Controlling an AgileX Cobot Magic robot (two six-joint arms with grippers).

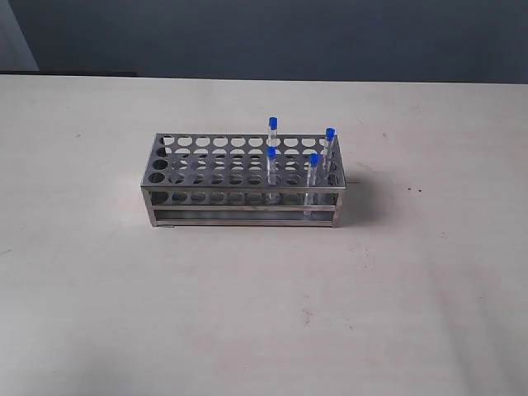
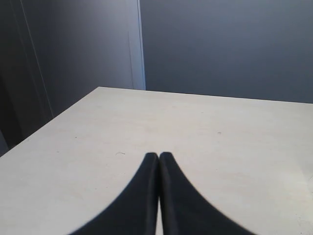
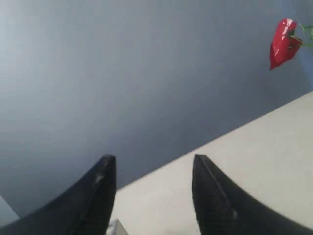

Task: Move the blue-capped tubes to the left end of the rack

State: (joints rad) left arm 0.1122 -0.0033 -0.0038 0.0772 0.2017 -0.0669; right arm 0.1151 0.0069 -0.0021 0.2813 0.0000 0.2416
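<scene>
Blue-capped tubes [image 1: 271, 157] occupy 4 right-end rack [image 1: 239, 206] holes, bottoms obscured.

Lower ends of the blue-capped tubes [image 1: 313, 177] vanish behind front rails of the rack [image 1: 214, 198]. The left hand [image 2: 159, 155] and right hand [image 3: 153, 157] are cropped by the frame edge (only finger ends show), while a blurred red object [image 3: 282, 43] defies identification.

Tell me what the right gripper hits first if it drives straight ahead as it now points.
Nothing near: the right gripper, jaws open, points over the table at the grey wall. That wall looks first, though depth is unclear; the red object sits aside.
</scene>
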